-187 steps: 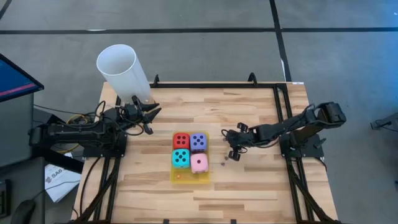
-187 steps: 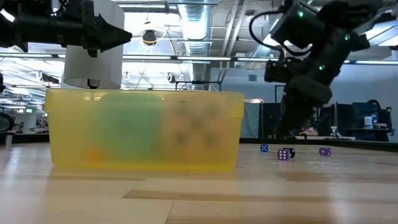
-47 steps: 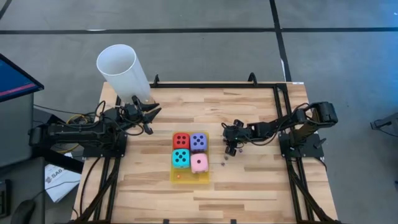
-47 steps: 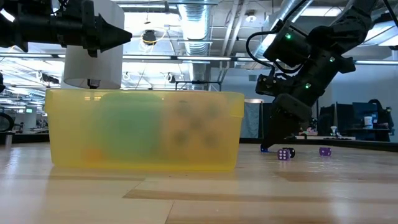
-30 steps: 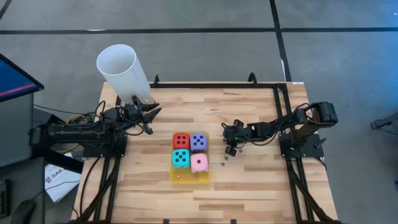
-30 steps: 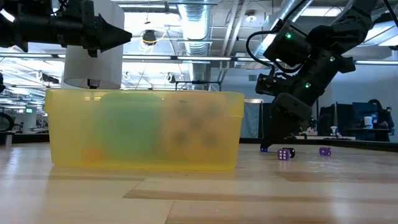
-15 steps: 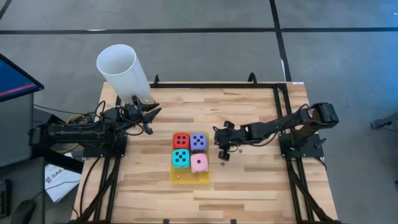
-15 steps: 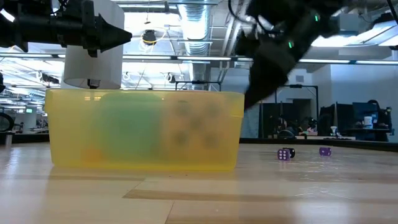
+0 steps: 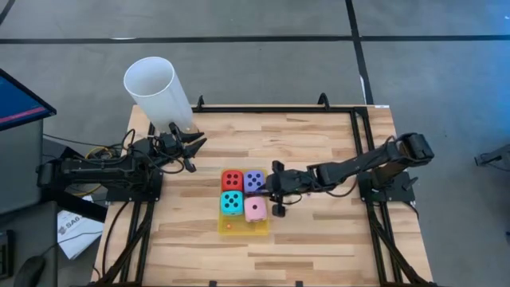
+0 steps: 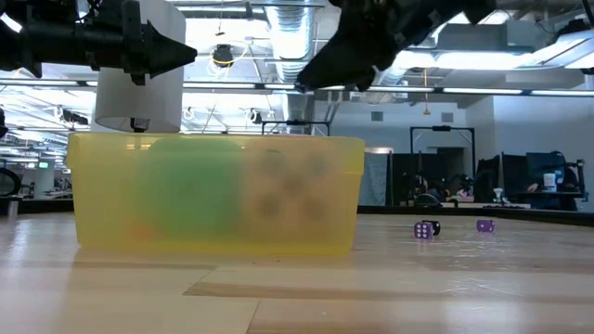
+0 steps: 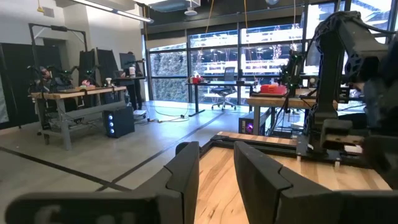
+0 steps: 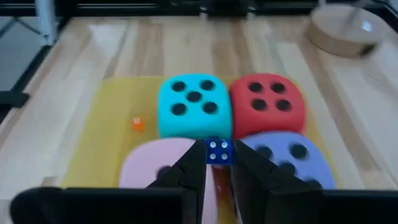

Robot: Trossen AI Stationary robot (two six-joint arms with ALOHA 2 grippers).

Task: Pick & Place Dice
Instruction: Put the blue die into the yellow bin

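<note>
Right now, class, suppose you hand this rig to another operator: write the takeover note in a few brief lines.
Right gripper: shut on a tiny blue die, over the yellow tray.
Left gripper: idle by the white cup, holding nothing.
In tray: red die, purple die, cyan die, pink die, one tiny orange piece.
Done: blue die lifted and carried over.
Left: release it; two small purple dice remain on the table.

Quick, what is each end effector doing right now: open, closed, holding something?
Left end effector: open a little, holding nothing.
Right end effector: closed on a tiny blue die.
</note>
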